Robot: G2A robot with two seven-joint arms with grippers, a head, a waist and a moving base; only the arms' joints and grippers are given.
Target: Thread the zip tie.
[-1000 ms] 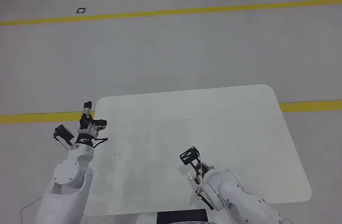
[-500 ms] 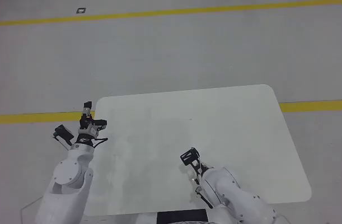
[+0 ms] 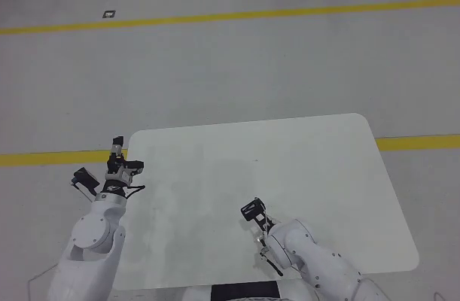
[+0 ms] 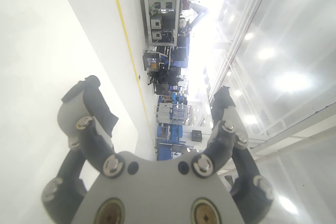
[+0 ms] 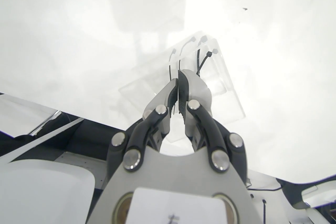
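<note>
The bench (image 3: 305,158) carries a clear tray (image 5: 225,104) of zip ties (image 5: 200,62) by its near edge, so this looks like the pick-up step. The right hand (image 5: 178,78) is pressed together at the ties' tails, though I cannot tell whether it has caught one; the left hand (image 4: 156,87) is spread beside the bench's left edge. Next, one tie likely needs lifting clear, then presenting to the left hand.

I'm seeing the smooth white table top (image 3: 312,158) giving off a soft sheen. The clear glossy plastic tray (image 5: 231,104) is holding thin black plastic zip ties (image 5: 202,62). The right gripper (image 5: 178,80) is showing satin grey metal and ribbed black facings.
</note>
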